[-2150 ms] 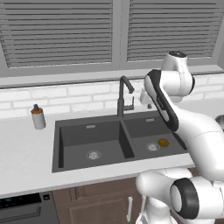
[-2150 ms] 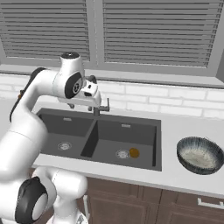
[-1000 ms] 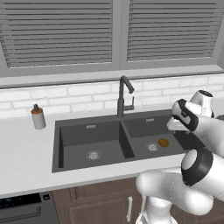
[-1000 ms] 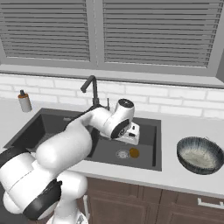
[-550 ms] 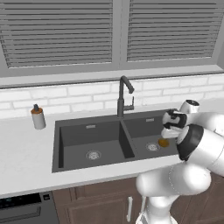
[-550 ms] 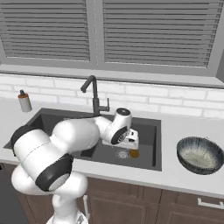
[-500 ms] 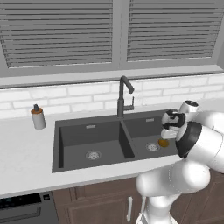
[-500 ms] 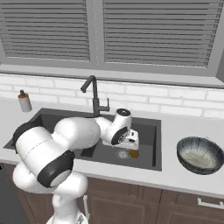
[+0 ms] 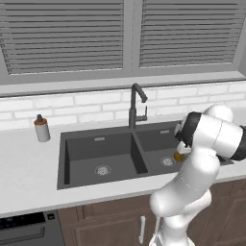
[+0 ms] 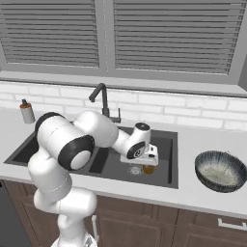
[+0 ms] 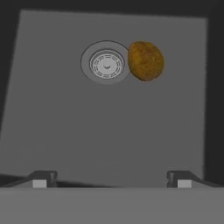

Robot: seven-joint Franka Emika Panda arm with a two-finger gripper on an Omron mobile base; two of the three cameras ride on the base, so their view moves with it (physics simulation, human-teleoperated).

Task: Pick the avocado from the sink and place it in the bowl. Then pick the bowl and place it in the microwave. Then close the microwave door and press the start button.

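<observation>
1. Reaching for the first pick is where things stand: the avocado (image 11: 145, 61) lies on the floor of the sink's (image 9: 96, 144) right basin, touching the edge of the round drain (image 11: 106, 64), and nothing has been lifted yet.
2. The bowl (image 10: 221, 170) sits on the counter to the right of the sink, with no avocado in it; carrying it to the microwave, closing the door and pressing start all remain (by my reading, the whole task is ahead).
3. The arm bends over the front rim of the sink, its hand low in the right basin above the avocado, pointing down at the basin floor.
4. The gripper (image 11: 111, 178) has its jaws spread wide with nothing between them; in the hand view the avocado lies ahead of the fingertips (image 11: 43, 177) and off to one side, not yet between them.
</observation>
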